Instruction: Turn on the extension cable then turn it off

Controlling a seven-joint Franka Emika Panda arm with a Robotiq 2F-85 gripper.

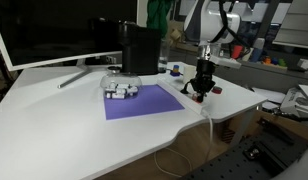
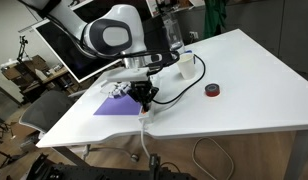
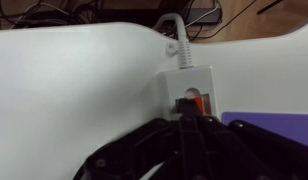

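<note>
The arm reaches down from above, wrist bent so the gripper (image 1: 200,92) points straight at the tabletop, close to the table's (image 1: 54,120) near edge in both exterior views. In the wrist view the gripper (image 3: 190,122) comes up from 6 o'clock, its fingers pressed together into one dark tip with no gap showing, and that tip meets the orange switch (image 3: 193,102).

There is one extension cable (image 3: 184,80), a white block lying flat at the table edge, directly under the gripper. Its single ribbed cord (image 3: 174,30) leaves at 12 o'clock in the wrist view and drops over the rim. One purple mat (image 1: 144,103) lies just beside it, at 9 o'clock in an exterior view, carrying a small cluster of pale pieces (too small to count). One red-and-black disc (image 2: 211,91) sits at 3 o'clock of the gripper (image 2: 145,100), well apart. One monitor (image 1: 54,30) stands at the back.

Bare white tabletop stretches wide past the disc; toward the table edge there is almost no room.
</note>
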